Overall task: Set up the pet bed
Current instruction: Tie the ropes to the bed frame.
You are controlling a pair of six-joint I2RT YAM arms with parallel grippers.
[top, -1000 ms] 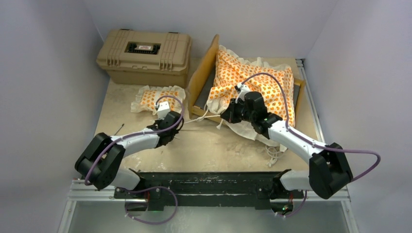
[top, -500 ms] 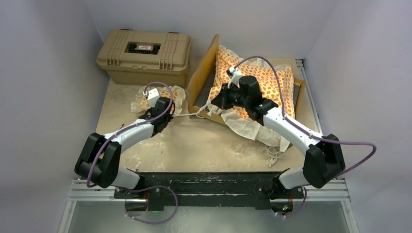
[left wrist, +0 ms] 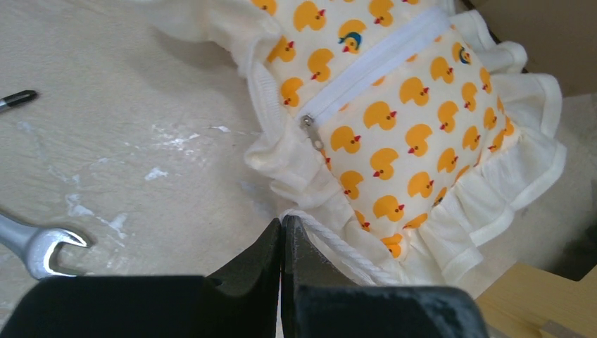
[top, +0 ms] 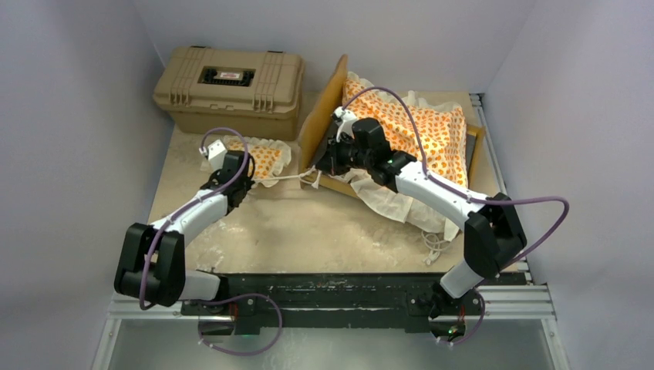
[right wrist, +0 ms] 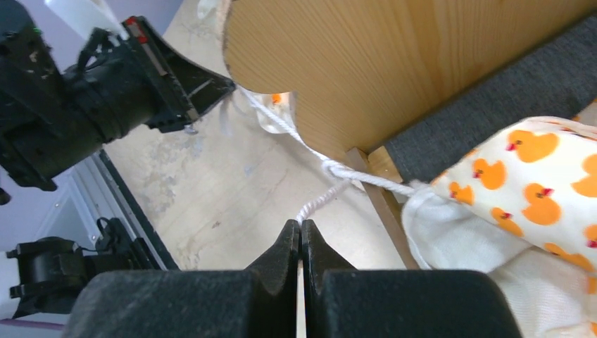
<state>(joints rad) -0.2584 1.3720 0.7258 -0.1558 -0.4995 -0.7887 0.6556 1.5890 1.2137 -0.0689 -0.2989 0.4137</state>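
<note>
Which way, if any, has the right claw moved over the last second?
Yes. The right claw, shut on the white cord, went left and rearward along the bed frame, to the headboard's near end.

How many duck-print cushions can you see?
2: the small pillow left of the wooden frame, the big mattress cushion draped over it. The tan case could hide more.

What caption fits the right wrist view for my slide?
Shut right gripper pinches a white twisted cord knotted beside the light-wood headboard and orange duck-print ruffled cushion.
</note>
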